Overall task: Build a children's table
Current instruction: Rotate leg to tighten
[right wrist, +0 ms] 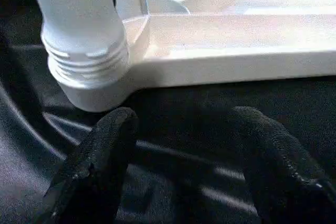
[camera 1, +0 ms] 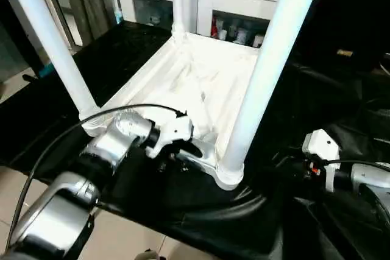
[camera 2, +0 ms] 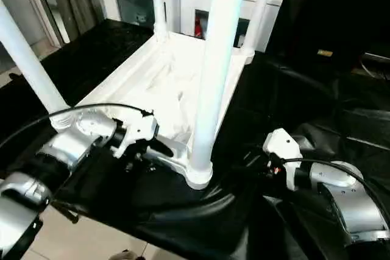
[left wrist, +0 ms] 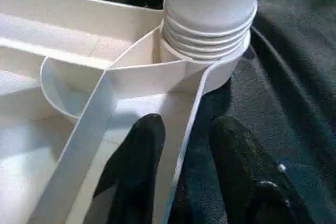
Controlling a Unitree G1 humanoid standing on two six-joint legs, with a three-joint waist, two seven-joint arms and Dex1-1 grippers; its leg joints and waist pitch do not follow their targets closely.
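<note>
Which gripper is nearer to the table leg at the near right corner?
The left gripper: its open fingers straddle the table top's edge just beside that leg. The right gripper, also open, sits over the black cloth, off the table.

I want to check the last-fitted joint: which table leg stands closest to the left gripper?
The near-right leg, in the corner socket just ahead of the left gripper, whose fingers straddle the tabletop's edge wall.

Legible text, labels, brands, numbers, signs: none. One small yellowish tag sits on the dark object at far right; any marking on it is too small to make out.
</note>
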